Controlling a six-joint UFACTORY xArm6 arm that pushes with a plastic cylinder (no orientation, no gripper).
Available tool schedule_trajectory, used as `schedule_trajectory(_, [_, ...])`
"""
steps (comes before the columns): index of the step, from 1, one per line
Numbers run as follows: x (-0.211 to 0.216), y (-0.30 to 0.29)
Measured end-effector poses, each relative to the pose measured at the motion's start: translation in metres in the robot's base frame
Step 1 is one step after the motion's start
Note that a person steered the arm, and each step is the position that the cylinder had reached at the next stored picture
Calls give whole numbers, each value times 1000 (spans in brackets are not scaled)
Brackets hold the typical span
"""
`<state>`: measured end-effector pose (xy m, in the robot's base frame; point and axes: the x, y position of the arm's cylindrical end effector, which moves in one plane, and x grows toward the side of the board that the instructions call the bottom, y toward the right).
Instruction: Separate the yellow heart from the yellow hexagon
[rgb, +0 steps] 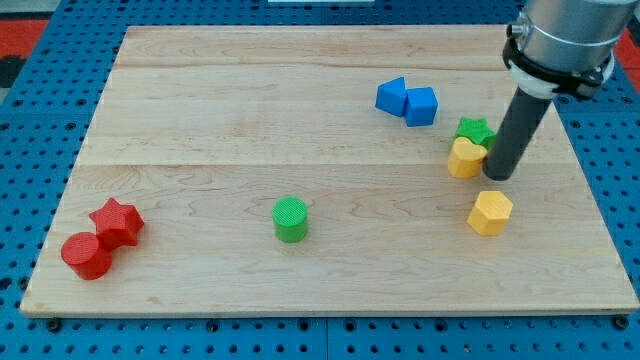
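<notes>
The yellow heart (464, 158) lies at the view's right, touching the green star (475, 130) just above it. The yellow hexagon (490, 212) lies below and slightly right of the heart, a short gap apart. My tip (498, 176) rests on the board right beside the heart's right edge, above the hexagon and below the green star.
Two blue blocks (392, 96) (421, 106) touch each other at the upper middle-right. A green cylinder (290, 219) stands at the lower middle. A red star (117, 221) and a red cylinder (87, 256) sit together at the lower left. The wooden board (250, 120) ends near the right blocks.
</notes>
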<state>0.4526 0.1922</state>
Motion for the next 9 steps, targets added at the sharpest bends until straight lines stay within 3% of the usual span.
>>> schedule_trajectory(2, [-4, -10])
schedule_trajectory(4, [-12, -87])
schedule_trajectory(7, [-40, -77])
schedule_trajectory(9, [-48, -120])
